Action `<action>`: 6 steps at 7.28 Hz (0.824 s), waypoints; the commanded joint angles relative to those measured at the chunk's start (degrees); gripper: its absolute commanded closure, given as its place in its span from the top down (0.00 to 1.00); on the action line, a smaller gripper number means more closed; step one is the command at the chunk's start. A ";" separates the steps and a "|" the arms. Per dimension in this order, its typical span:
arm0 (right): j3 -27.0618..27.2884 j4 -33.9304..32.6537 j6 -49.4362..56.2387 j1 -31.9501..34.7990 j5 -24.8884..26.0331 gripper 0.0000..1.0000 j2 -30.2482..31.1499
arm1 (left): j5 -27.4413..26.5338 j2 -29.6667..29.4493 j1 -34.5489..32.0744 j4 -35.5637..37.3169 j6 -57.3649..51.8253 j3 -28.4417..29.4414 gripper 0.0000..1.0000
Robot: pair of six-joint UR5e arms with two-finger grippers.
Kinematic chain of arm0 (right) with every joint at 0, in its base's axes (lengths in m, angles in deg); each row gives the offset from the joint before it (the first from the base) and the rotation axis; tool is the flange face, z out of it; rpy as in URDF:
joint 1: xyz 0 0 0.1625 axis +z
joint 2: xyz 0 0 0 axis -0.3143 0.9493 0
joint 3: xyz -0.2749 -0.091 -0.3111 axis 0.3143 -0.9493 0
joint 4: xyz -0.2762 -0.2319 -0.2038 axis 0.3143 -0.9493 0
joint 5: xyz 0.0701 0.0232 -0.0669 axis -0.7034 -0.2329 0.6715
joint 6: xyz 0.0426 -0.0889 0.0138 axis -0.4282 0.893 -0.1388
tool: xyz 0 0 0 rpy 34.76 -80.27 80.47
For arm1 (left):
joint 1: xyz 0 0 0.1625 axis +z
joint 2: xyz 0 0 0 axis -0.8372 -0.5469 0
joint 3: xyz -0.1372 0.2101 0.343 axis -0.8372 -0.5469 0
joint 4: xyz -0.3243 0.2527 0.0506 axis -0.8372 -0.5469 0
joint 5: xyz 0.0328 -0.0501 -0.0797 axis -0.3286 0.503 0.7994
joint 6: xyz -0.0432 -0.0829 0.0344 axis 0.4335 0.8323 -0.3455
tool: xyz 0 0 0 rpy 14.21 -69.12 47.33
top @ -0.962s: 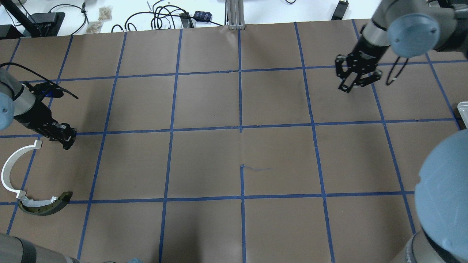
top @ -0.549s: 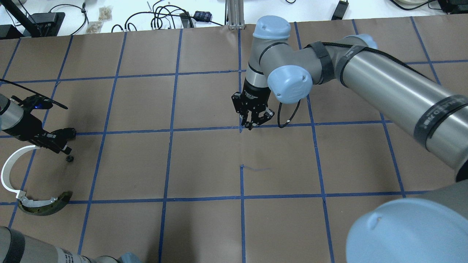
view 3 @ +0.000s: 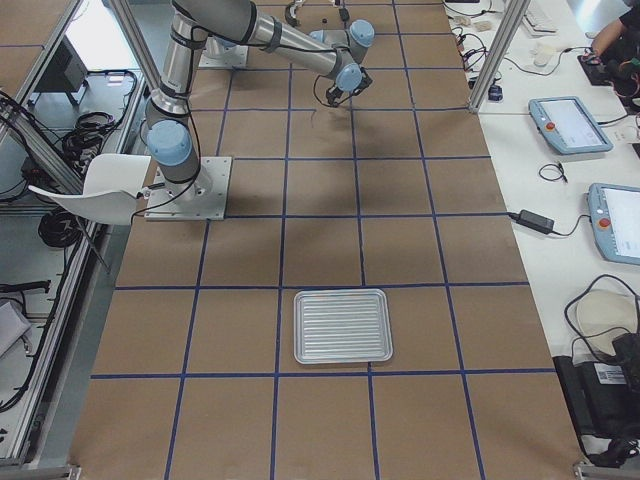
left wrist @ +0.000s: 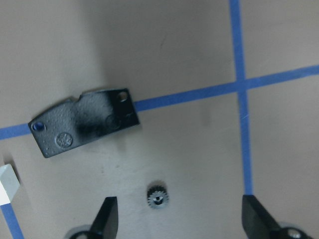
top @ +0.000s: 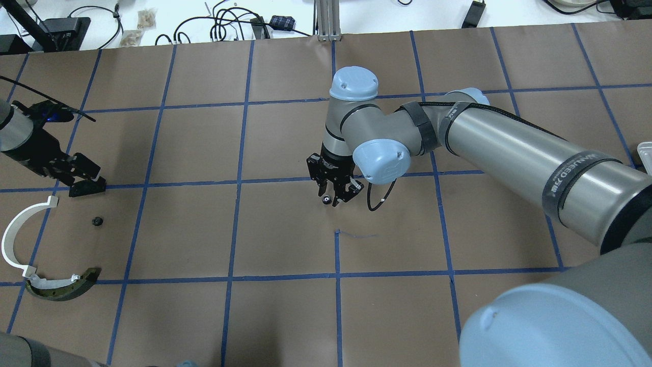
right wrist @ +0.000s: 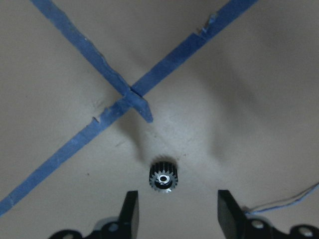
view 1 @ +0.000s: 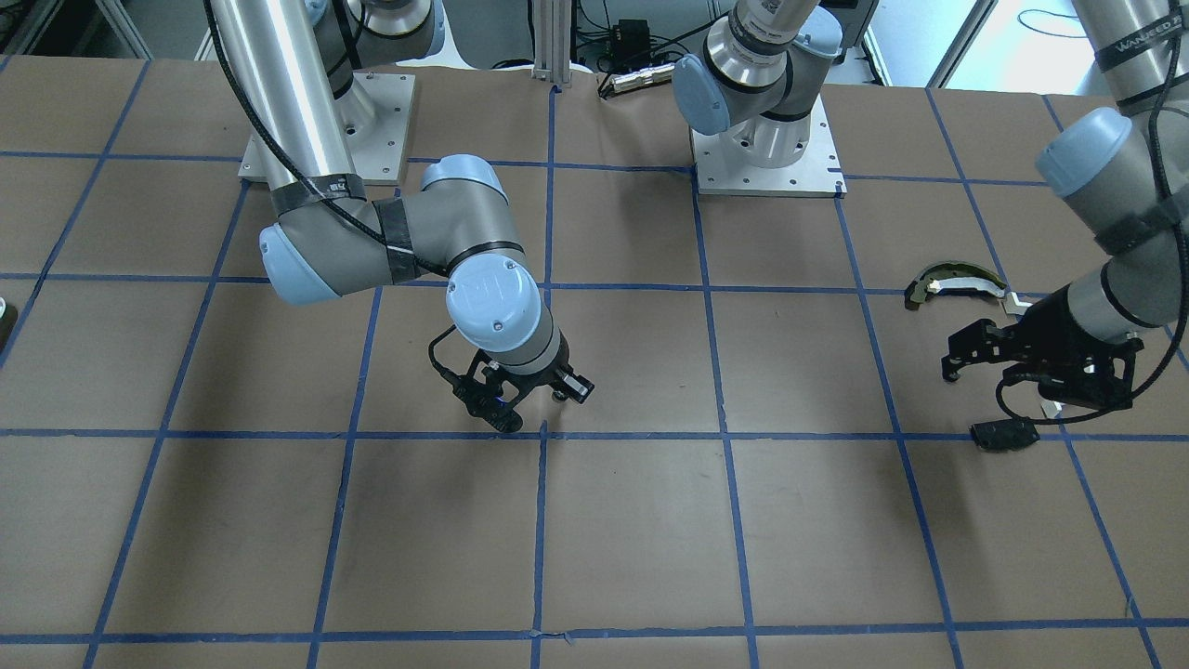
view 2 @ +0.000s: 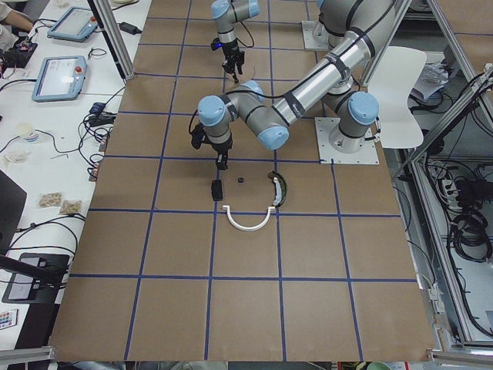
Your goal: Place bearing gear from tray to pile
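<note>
Prob. free room round centre gear [right wrist: 163,178]

I've got the table [top: 193,148] covered w/ brown paper, cut into squares by blue tape [top: 239,181]. A white bench [top: 377,15] runs along the far edge, w/ black cables [top: 224,23] on it. Left cam: two tablets [view 2: 60,77] on that bench, an alu post [view 2: 108,35], a white chair [view 2: 394,96], grey floor [view 2: 470,123]. Light is even, shadows soft.

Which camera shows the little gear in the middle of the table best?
Right wrist-mounted: the gear is close up, with clear teeth. Overhead shows only a speck; in the other views it is too small or hidden.
</note>
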 commanded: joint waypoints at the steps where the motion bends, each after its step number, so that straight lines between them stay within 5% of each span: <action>1: -1.85 0.27 7.59 -4.20 2.52 1.00 3.53 | 0.16 1.85 -11.64 -1.13 17.12 0.33 0.89; 4: -3.27 13.77 34.39 -23.07 5.60 1.00 15.03 | -0.10 -0.24 -32.27 6.03 43.75 0.33 0.89; 6: -3.79 22.83 42.60 -28.57 11.81 1.00 21.02 | -0.27 -3.75 -42.76 11.24 57.13 0.16 0.89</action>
